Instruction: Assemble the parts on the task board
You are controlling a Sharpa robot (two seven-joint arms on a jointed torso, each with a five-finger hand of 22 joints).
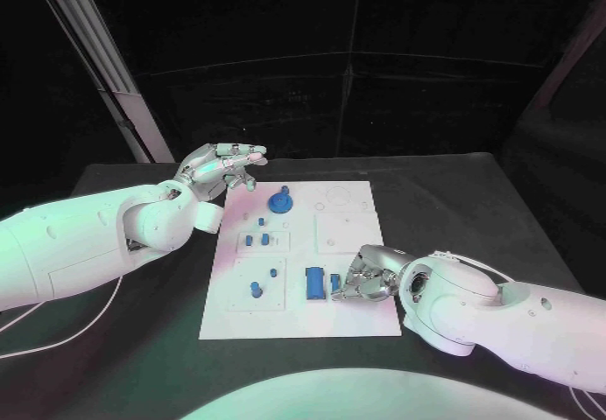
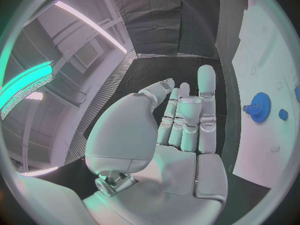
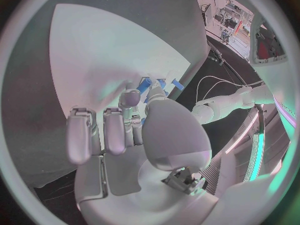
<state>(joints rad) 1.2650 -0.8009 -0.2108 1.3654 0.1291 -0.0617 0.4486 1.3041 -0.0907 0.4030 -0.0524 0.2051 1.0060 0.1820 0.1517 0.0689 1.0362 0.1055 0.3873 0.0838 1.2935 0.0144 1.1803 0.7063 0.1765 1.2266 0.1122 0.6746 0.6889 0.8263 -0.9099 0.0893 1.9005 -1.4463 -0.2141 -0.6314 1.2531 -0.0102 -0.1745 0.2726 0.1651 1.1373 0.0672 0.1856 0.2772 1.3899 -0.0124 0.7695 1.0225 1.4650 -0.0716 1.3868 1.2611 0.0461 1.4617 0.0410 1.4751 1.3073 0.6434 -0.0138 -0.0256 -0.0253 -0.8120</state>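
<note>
The counter point(image 1: 480, 192) is plain black, and the task board point(image 1: 354, 315) sitting on it is white with faint pale outlines, no real pattern. All the parts on the board are blue: a round gear-looking piece point(image 1: 280, 205) near the board's far edge, a rectangular block point(image 1: 313, 282) near its closer edge, and some small pegs point(image 1: 257, 239) between those two. Both arms are white. The left hand point(image 1: 225, 166) and right hand point(image 1: 366, 278) are silver, fingers point(image 2: 206, 92) included.
</note>
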